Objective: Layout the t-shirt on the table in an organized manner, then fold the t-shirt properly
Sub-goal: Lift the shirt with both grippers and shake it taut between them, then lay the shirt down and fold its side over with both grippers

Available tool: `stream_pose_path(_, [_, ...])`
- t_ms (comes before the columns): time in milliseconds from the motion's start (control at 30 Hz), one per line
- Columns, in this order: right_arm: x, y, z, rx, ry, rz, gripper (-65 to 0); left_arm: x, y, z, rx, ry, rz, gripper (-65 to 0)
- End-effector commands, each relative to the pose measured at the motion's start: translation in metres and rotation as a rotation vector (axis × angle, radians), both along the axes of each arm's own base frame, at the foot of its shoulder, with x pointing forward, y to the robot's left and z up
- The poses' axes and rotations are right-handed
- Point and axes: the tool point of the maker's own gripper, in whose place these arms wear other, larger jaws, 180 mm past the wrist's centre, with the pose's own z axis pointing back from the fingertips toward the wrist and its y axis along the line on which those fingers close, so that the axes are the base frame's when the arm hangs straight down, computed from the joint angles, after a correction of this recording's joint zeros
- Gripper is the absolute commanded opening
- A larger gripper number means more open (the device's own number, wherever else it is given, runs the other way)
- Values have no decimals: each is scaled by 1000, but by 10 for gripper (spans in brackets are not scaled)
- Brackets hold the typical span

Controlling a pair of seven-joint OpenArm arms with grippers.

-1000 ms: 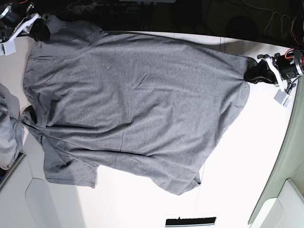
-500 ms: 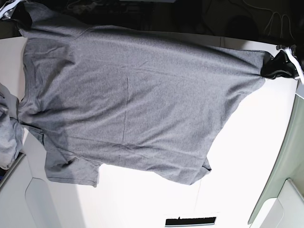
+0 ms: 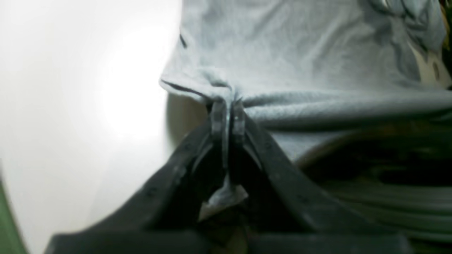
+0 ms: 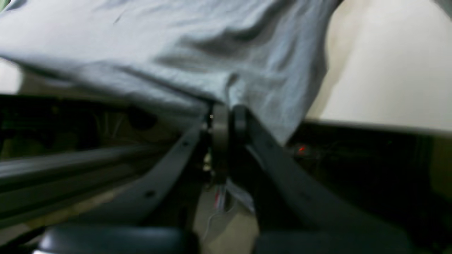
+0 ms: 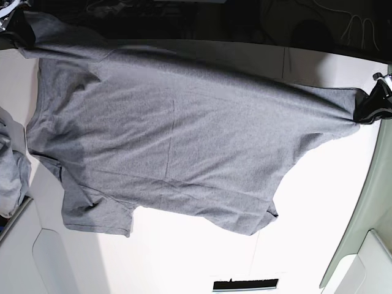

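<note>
The heather-grey t-shirt (image 5: 177, 141) is stretched wide across the white table (image 5: 318, 202), pulled taut along its far edge. My left gripper (image 5: 361, 109) at the right of the base view is shut on the shirt's corner; the left wrist view shows its fingertips (image 3: 219, 116) pinching the hem of the cloth (image 3: 300, 56). My right gripper (image 5: 17, 27) at the top left is shut on the other corner; the right wrist view shows its black fingers (image 4: 220, 123) clamped on the shirt's edge (image 4: 176, 53). A sleeve (image 5: 98, 214) lies at the lower left.
A smaller heap of grey cloth (image 5: 11, 171) lies at the left edge. The table's far edge runs along the top, with a dark space behind. A dark slot (image 5: 245, 285) sits near the front edge. A greenish surface (image 5: 373, 202) borders the right side.
Both grippers have moved further apart and outward, the left one to the right, the right one up and left. The shirt is stretched wider and has shifted slightly rightward.
</note>
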Motion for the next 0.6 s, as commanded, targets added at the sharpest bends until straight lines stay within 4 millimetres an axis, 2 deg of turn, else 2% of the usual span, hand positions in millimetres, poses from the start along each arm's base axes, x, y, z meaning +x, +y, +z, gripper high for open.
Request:
stream_pose_path(0, [10, -4, 10, -25, -47, 2, -650, 15, 2, 18, 18, -79, -4, -650])
stream_pose_path(133, [29, -8, 15, -38, -108, -6, -650, 39, -8, 16, 84, -133, -45, -650])
stream_pose_path(300, [50, -9, 10, -10, -145, -16, -650, 67, -37, -10, 121, -127, -135, -650])
stream_pose_path(567, [91, -14, -20, 70, -167, -71, -650, 108, -36, -47, 169, -88, -148, -650])
